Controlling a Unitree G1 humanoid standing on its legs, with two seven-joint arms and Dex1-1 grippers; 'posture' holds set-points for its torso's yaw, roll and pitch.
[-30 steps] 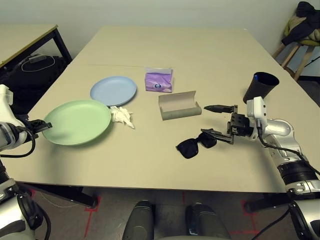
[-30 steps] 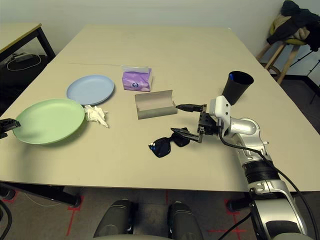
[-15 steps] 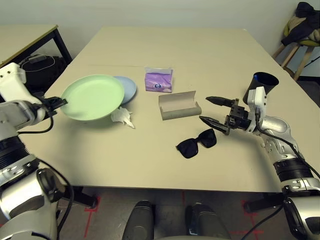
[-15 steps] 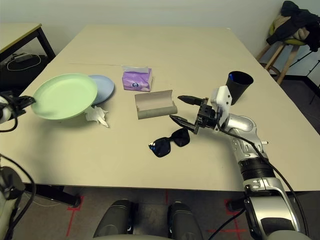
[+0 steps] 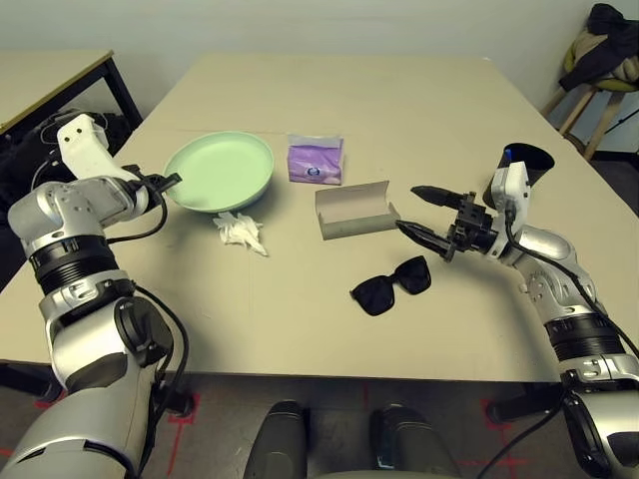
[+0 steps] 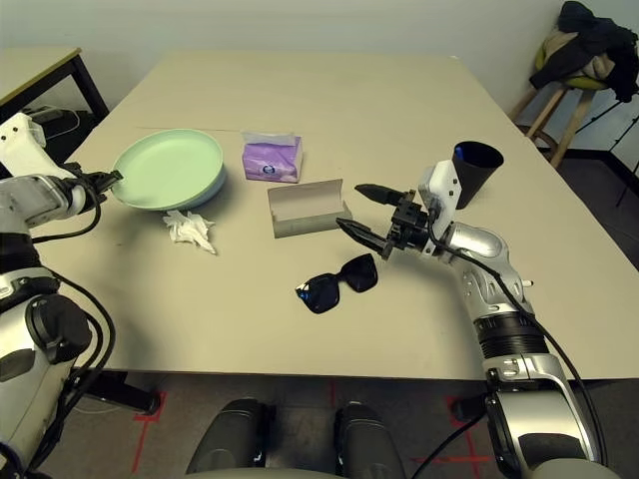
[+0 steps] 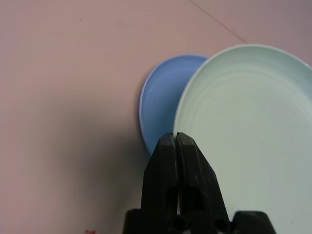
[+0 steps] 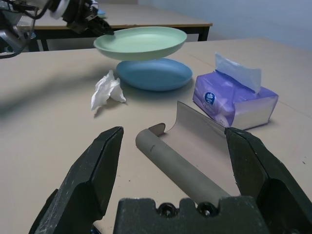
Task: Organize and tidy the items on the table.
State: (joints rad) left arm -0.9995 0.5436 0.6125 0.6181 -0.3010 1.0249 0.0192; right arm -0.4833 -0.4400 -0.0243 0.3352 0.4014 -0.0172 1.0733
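Left wrist view: left gripper (image 7: 176,139) fingers pinch the stiff, light green plate (image 7: 253,126) by its rim above the blue plate (image 7: 161,97); right gripper (image 8: 170,141) fingers wide.

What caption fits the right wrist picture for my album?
Open right end effector faces the grey glasses case, while the mint green plate hangs above the pale blue plate.

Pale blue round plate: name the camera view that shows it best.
The right wrist view: the pale blue plate lies in full on the table, with the mint green plate held above it. The left wrist view shows only a crescent of it. In both eye views the green plate hides it.
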